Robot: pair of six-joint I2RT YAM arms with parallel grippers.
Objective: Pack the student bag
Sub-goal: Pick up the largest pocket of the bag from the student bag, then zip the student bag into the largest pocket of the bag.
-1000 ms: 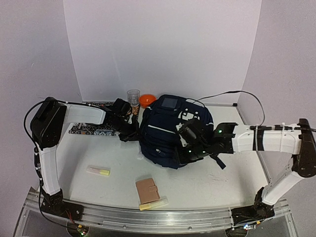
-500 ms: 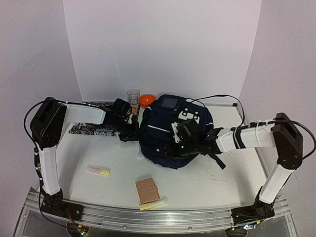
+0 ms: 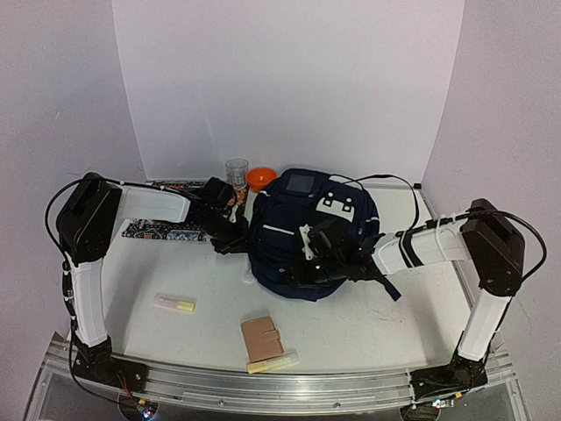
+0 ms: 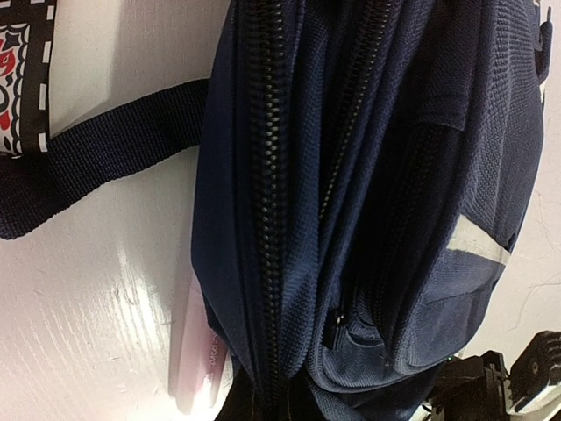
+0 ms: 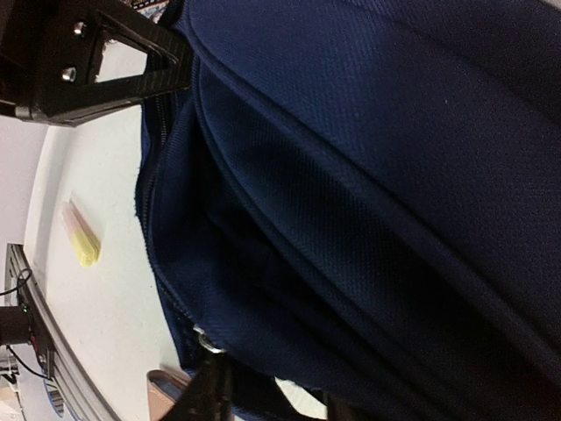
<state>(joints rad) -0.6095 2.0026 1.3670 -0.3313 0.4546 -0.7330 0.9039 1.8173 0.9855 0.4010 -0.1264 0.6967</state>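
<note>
The student bag (image 3: pixel 298 230), a navy backpack with a white stripe, lies in the middle of the table. My left gripper (image 3: pixel 235 235) is at its left edge. In the left wrist view the zippered fabric (image 4: pixel 351 175) bunches into the dark jaws (image 4: pixel 263 405), so it looks shut on the bag. My right gripper (image 3: pixel 308 263) is low over the bag's near side. Its dark fingers (image 5: pixel 203 396) stand apart with a fold of bag (image 5: pixel 368 193) between them. A metal zip pull (image 5: pixel 206 340) is at the left finger.
A glass cup (image 3: pixel 237 172) and an orange bowl (image 3: pixel 260 178) stand behind the bag. A patterned mat (image 3: pixel 162 231) lies at the left. A yellow-pink highlighter (image 3: pixel 175 304), a tan wallet (image 3: pixel 262 338) and another highlighter (image 3: pixel 272 361) lie in front. A pink pen (image 4: pixel 197 351) lies against the bag.
My right gripper has moved left across the bag toward its near-left side, and the right arm has swung inward. The left gripper and the bag have stayed put.
</note>
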